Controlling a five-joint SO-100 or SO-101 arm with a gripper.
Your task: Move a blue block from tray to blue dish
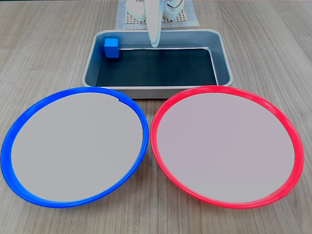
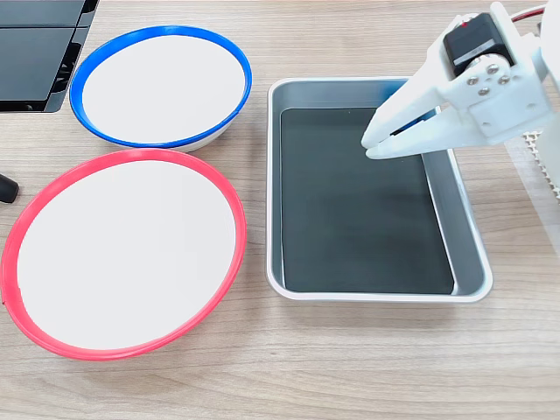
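The blue block [image 1: 111,48] sits in the far left corner of the tray [image 1: 156,89], on its black floor. In the other fixed view, the white arm covers that corner of the tray [image 2: 376,294] and hides most of the block. My gripper [image 1: 155,43] hangs over the tray's far edge, a short way right of the block. Its fingertips meet with nothing between them, so the gripper [image 2: 371,145] is shut. The blue dish [image 1: 73,91] lies in front of the tray on the left with nothing on it, and in the other fixed view the dish [image 2: 157,31] is at the top.
A red-rimmed plate [image 1: 226,89] of the same size lies beside the blue dish, also bare. My arm's base stands on a white mesh mat [image 1: 187,19] behind the tray. A black panel [image 2: 35,52] occupies the table's corner near the blue dish.
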